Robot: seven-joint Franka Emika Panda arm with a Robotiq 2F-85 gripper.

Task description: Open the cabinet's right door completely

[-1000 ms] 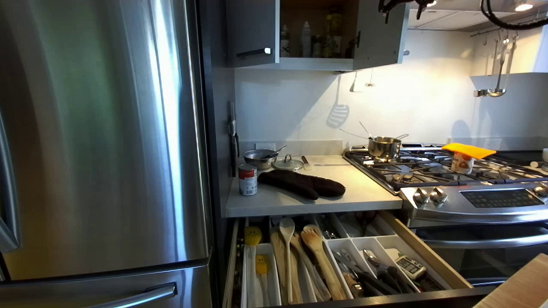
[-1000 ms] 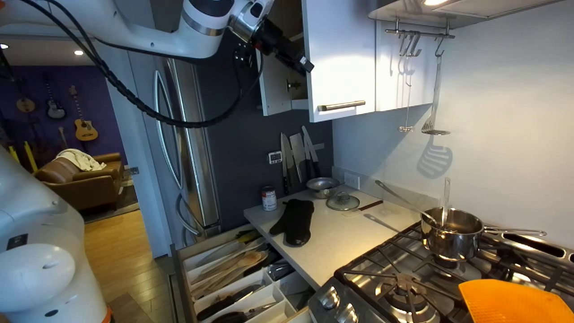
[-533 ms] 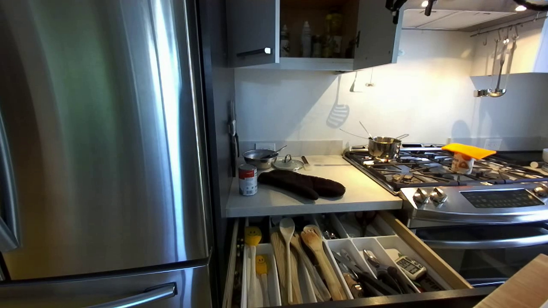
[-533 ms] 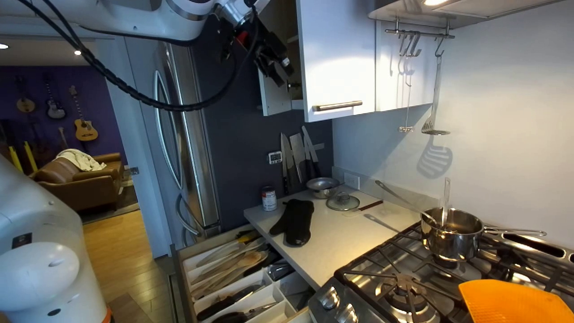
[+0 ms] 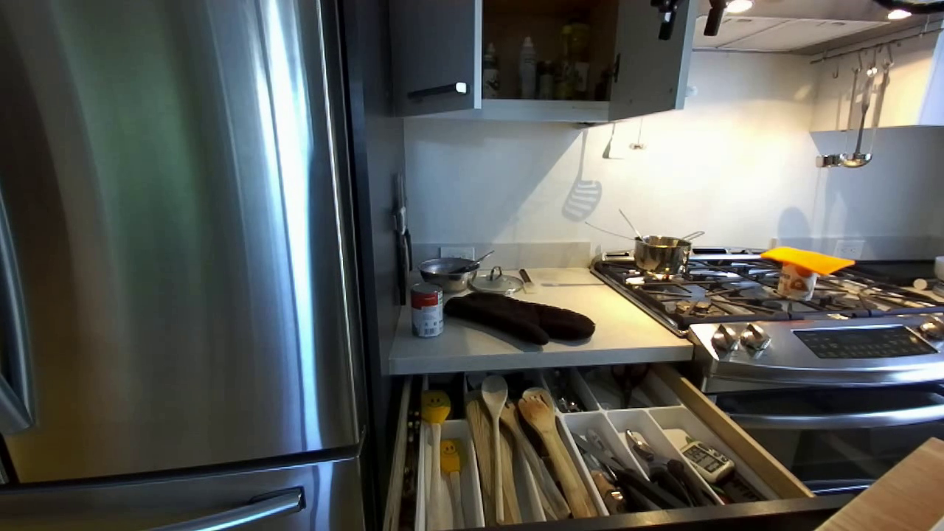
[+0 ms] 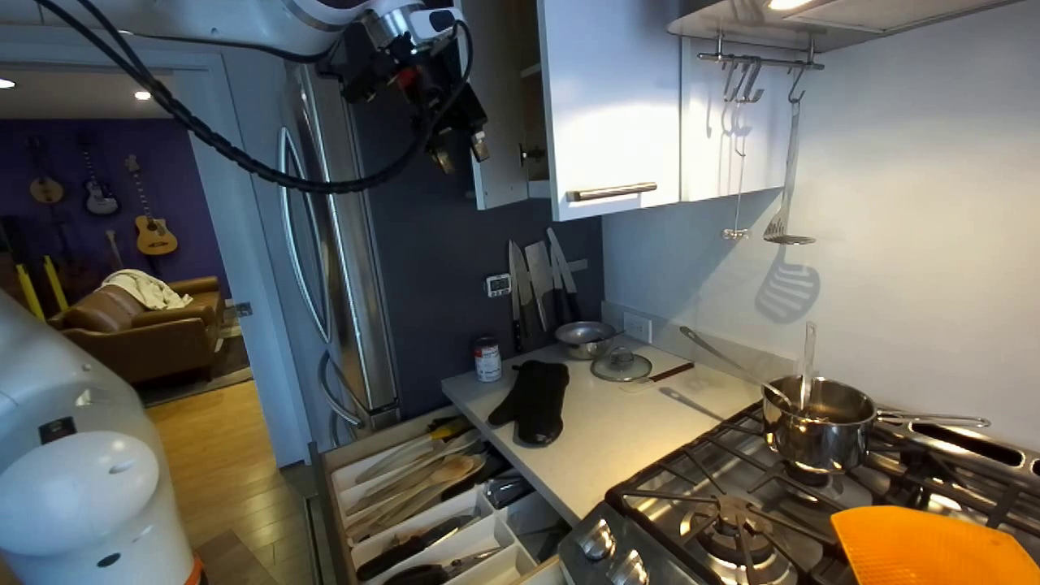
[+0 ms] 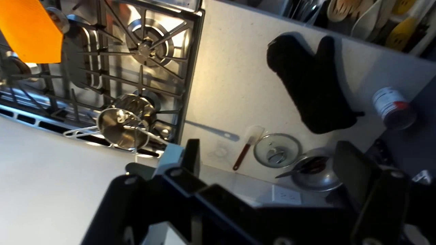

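The grey cabinet [image 5: 546,110] stands open at the top of an exterior view, with bottles on its dark shelf. Its right door [image 5: 653,66] is swung far out; its pale outer face and handle also show in an exterior view [image 6: 613,106]. The darker left door [image 5: 434,59] stands open too. My gripper [image 6: 461,153] is open and empty, pointing down, apart from the right door's free edge and left of it there. Its fingertips also show at the top of an exterior view [image 5: 690,23] and in the wrist view [image 7: 270,156]. The door's top is cut off.
Below are the counter [image 7: 235,85] with an oven mitt [image 5: 516,316], a can [image 5: 427,310] and a lid, and a pulled-out utensil drawer [image 5: 726,435]. The stove [image 5: 818,354] bears a pot [image 5: 661,256]. A hood and hanging utensils [image 6: 790,162] flank the door. The fridge [image 5: 184,221] stands beside.
My gripper has moved left, away from the right door's edge, and turned downward. The door's free edge has shifted slightly left in both exterior views, then stayed.
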